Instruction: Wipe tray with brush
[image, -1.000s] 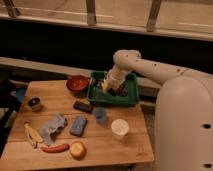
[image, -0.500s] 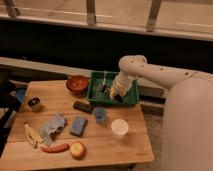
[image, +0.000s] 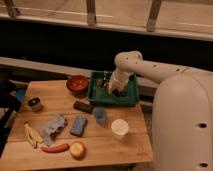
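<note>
Fingers' state: cannot tell, too dark and tucked under the wrist. Gripper (image: 116, 90) is held above the tray (image: 97, 97), toward its 3 o'clock half. Brush (image: 105, 80) shows as a small pale spot with a dark stem at the tray's 12 o'clock side, just at 10 o'clock of the gripper; contact unclear. Tray lies at the table's (image: 135, 145) 1 o'clock corner. Red-brown bowl (image: 77, 83) just at the tray's 9 o'clock. Black bar (image: 83, 106) and blue cup (image: 100, 115) near the tray's 7 and 6 o'clock. White cup (image: 120, 128) further out at 6 o'clock.
</note>
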